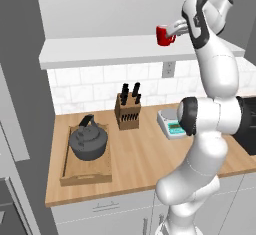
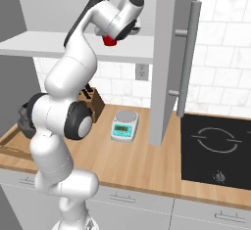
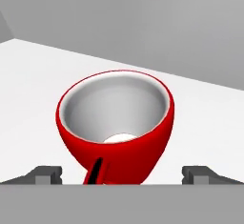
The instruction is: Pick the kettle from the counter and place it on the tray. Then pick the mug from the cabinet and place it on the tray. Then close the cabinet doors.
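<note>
The pincer stands spread wide, one dark tip on either side of the red mug, which sits upright on the pale shelf floor of the cabinet. Down on the worktop, the kettle rests in the tray. No writing on any of them is readable.

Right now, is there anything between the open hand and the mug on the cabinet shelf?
Nothing visible. In the hand view the mug sits directly ahead, between the two fingertips of the open hand, on the bare shelf. Its handle faces the hand.
</note>
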{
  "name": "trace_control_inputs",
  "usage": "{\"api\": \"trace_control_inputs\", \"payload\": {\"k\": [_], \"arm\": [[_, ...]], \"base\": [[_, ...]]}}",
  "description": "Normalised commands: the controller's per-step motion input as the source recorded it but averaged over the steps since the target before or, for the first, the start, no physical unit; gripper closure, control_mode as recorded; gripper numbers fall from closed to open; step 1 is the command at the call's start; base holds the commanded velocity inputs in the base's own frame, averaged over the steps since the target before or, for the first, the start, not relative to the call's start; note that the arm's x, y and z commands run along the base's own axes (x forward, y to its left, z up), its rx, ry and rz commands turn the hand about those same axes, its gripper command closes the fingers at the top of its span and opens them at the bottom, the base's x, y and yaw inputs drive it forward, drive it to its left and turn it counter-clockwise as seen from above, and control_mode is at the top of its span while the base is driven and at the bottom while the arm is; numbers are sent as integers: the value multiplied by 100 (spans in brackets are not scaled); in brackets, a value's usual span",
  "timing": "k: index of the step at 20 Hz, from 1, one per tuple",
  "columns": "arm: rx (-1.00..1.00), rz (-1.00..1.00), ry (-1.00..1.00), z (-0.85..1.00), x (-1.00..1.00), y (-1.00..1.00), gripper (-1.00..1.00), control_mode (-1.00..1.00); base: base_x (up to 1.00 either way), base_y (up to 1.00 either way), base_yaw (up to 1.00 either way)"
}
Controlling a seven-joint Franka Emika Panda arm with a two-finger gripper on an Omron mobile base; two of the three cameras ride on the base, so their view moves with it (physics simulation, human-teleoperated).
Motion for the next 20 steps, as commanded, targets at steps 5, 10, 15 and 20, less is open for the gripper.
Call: {"api": "trace_control_inputs", "payload": {"k": [5, 10, 15, 20], "arm": [[0, 0, -1, 0, -2, 1, 100, -100], [0, 0, -3, -1, 0, 0, 100, -100], [0, 0, 0, -6, -8, 0, 100, -100], [0, 0, -9, 0, -62, 13, 100, -100]], "base": [[0, 0, 0], [0, 0, 0], [0, 0, 0], [0, 0, 0]]}}
